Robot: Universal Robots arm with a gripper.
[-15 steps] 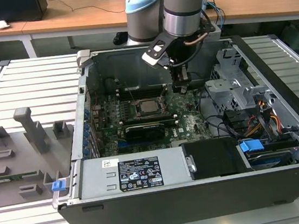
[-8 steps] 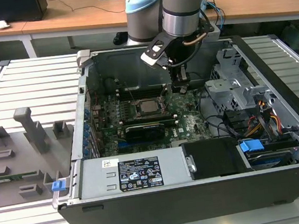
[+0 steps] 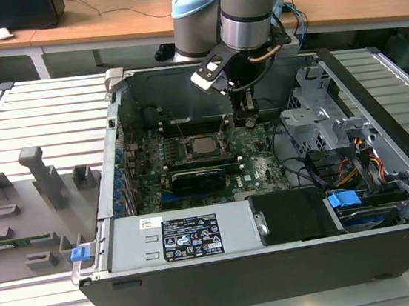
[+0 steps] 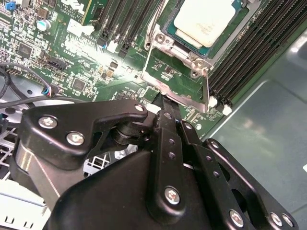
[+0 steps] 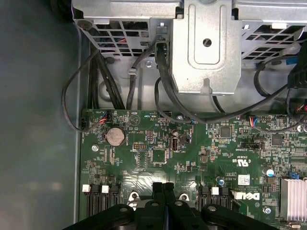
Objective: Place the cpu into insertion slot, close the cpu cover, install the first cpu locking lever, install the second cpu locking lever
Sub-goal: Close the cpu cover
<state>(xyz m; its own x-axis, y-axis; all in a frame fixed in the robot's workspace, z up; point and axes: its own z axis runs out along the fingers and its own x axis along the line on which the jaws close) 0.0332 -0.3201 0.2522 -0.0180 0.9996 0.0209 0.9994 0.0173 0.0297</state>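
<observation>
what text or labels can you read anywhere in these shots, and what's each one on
power supply label, exterior view: black and white print, too small to read.
white sticker beside it: too small to read.
green circuit board, both wrist views: a maker's mark and tiny white part codes, not quoted; the codes are too small to read reliably.
cpu, second wrist view: no print can be made out on its top.
</observation>
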